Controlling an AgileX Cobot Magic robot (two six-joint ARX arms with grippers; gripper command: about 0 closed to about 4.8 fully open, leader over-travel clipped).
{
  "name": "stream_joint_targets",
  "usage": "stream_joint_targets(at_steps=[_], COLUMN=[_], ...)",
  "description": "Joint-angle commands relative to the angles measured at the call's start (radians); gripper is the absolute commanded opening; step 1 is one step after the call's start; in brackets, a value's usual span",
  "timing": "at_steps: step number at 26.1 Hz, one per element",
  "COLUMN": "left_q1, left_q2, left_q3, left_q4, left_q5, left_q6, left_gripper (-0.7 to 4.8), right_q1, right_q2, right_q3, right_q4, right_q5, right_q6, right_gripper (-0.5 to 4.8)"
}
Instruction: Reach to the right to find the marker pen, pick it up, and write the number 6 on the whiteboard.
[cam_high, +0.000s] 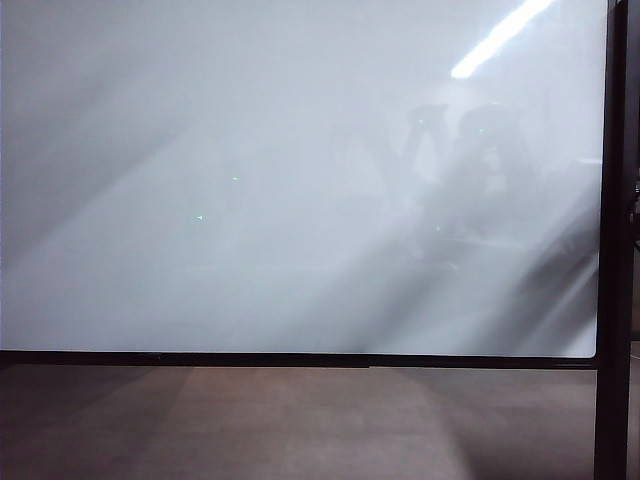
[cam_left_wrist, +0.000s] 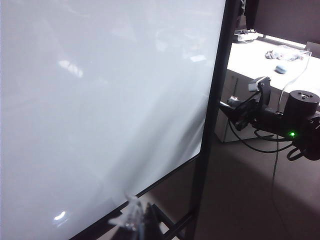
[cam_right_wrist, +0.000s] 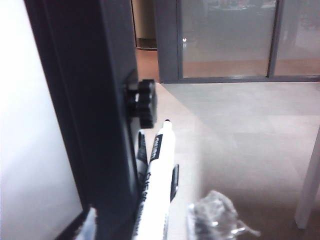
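The large glossy white whiteboard with a thin black frame (cam_high: 300, 180) fills the exterior view, and its surface is bare: no number 6 is written on it yet. The dark upright post of the board (cam_right_wrist: 90, 115) stands on its right side, with a round black knob (cam_right_wrist: 146, 103) on it.

The right gripper (cam_right_wrist: 165, 220) is beside this post. Between its clear fingers lies the slim white marker pen with black lettering (cam_right_wrist: 159, 175), held in a black clip (cam_right_wrist: 174, 182). The long axis of the pen runs straight away from the gripper, tip pointing outward, almost along the post. The jaws stand on both sides of the pen with space left; I judge they are closing but do not grip yet.

The left gripper (cam_left_wrist: 131, 220) waits near the lower edge of the board; if its jaws are wide or narrow I cannot tell. The right arm is clearly the nearer to the pen
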Motion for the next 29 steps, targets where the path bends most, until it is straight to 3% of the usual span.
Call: stream_joint_targets(at_steps=[1, 2, 7, 9, 19, 23, 26, 29], left_q1=[0.000, 0.000, 0.000, 0.000, 0.000, 0.000, 0.000, 0.000], left_q2=[-0.001, -0.001, -0.001, -0.001, -0.001, -0.001, -0.001, -0.001], left_q3=[0.007, 0.007, 0.007, 0.007, 0.007, 0.007, 0.007, 0.007], left_q4=[0.011, 0.011, 0.012, 0.011, 0.011, 0.012, 0.013, 0.012], left_q5=[0.003, 0.003, 0.003, 0.003, 0.003, 0.003, 0.003, 0.003], left_q6=[0.007, 0.007, 0.007, 0.007, 0.007, 0.008, 0.007, 0.007], left_gripper=[-0.06, -0.06, -0.06, -0.06, -0.06, -0.06, -0.06, -0.06], right_q1=[0.002, 0.002, 0.002, 0.002, -0.010, -0.089, -0.188, -0.240], right_q2=[-0.002, -0.002, -0.002, -0.002, -0.013, -0.082, -0.168, -0.277], right_q3=[0.002, 0.002, 0.002, 0.002, 0.002, 0.001, 0.001, 0.001], right_q4=[0.014, 0.014, -0.013, -0.013, 0.053, 0.046, 0.047, 0.047], right_q5=[0.002, 0.002, 0.028, 0.028, 0.033, 0.069, 0.068, 0.063], right_q6=[-0.002, -0.004, -0.007, -0.008, -0.003, 0.016, 0.132, 0.159], right_gripper=[2.06, 1.99, 0.59, 0.40, 0.23, 0.32, 0.32, 0.32])
